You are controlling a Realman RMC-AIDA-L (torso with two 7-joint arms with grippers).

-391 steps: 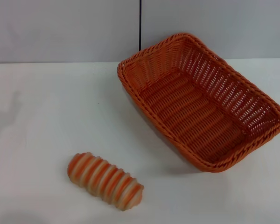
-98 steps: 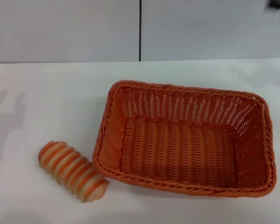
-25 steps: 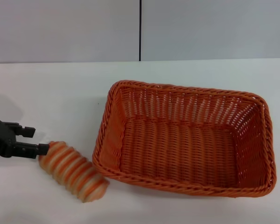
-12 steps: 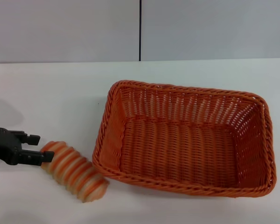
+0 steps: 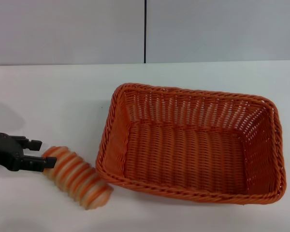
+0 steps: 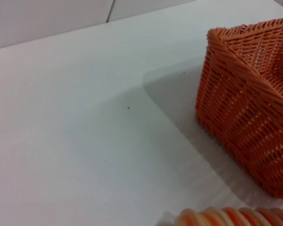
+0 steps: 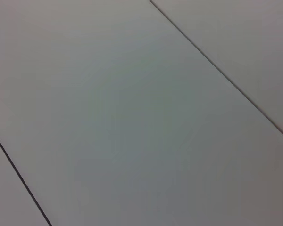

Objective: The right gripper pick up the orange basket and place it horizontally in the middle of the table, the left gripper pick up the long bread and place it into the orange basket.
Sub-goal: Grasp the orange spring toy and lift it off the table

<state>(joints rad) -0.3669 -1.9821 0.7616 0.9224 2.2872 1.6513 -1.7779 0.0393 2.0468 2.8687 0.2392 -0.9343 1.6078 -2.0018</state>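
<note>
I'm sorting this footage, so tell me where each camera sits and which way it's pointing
Head view: high on the robot, facing down at the table, orange basket and long bread; the left gripper enters at the left edge.
Left wrist view: low beside the bread, facing the basket's corner; no robot parts show.
Right wrist view: faces only a plain grey panelled surface.
Head and left wrist views share the basket, bread and table.

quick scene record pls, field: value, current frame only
basket: orange basket, upright, set horizontally mid-table, nothing inside
bread: long bread, lying on the table just outside the basket's left end
left gripper: left gripper low at the bread's far-left end, fingers apart, one beside the tip
right gripper: out of the head view; its wrist camera shows only grey wall panels
stage: basket placed, bread not yet lifted
</note>
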